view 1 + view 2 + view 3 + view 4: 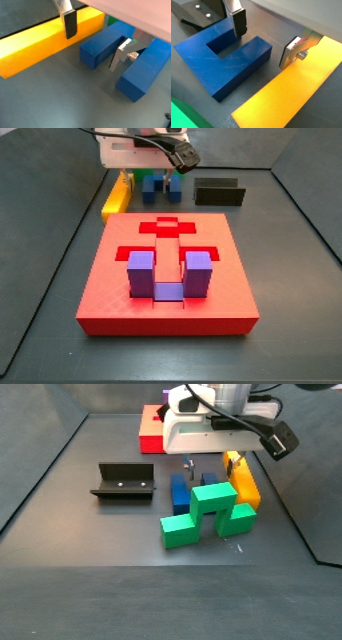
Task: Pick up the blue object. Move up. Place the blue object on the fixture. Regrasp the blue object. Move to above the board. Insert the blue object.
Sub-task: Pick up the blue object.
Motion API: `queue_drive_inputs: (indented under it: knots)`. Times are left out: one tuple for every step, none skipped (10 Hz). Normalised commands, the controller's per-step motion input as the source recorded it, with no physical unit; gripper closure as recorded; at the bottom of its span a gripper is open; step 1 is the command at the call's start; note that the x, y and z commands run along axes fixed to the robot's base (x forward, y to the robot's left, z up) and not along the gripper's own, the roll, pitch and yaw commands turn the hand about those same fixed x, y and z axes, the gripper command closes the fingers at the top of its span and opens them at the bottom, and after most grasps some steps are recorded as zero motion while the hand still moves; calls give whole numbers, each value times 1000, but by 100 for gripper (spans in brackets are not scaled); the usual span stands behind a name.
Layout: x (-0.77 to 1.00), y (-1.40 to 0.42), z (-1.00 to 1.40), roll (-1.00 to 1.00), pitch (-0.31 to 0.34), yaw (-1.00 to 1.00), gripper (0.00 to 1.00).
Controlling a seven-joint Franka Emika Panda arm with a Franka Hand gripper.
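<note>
In a side view the yellow bar (pixel 118 196) is lying at the left, the blue object (pixel 162 188) just beside it on the floor, and the fixture (pixel 221 194) farther right; the red board (pixel 167 278) is sitting nearer the camera. The gripper (pixel 264 39) is hovering low with fingers (pixel 238 22) spread wide, straddling one prong of the blue object (pixel 228 61), gripping nothing.

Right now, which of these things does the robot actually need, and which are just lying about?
Needed: blue object, fixture, board, and the gripper, open, with one prong of the blue object between its fingers.

Lying about: yellow bar, green block, purple block already sitting in the board.
</note>
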Motion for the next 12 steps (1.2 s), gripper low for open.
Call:
queue_drive_inputs:
  knots:
    - [0, 0, -377, 26, -121, -109, 0]
    - [0, 40, -37, -39, -74, -20, 0]
    - [0, 0, 0, 0, 0, 0, 100]
    - [0, -31, 0, 0, 0, 31, 100]
    - [0, 0, 0, 0, 0, 0, 100]
    - [0, 0, 0, 0, 0, 0, 100]
    - [0, 0, 0, 0, 0, 0, 100]
    - [0, 0, 0, 0, 0, 0, 100]
    - [0, 0, 0, 0, 0, 0, 100]
    - [0, 0, 0, 0, 0, 0, 100]
    - [0, 0, 0, 0, 0, 0, 100]
    - [0, 0, 0, 0, 0, 0, 100]
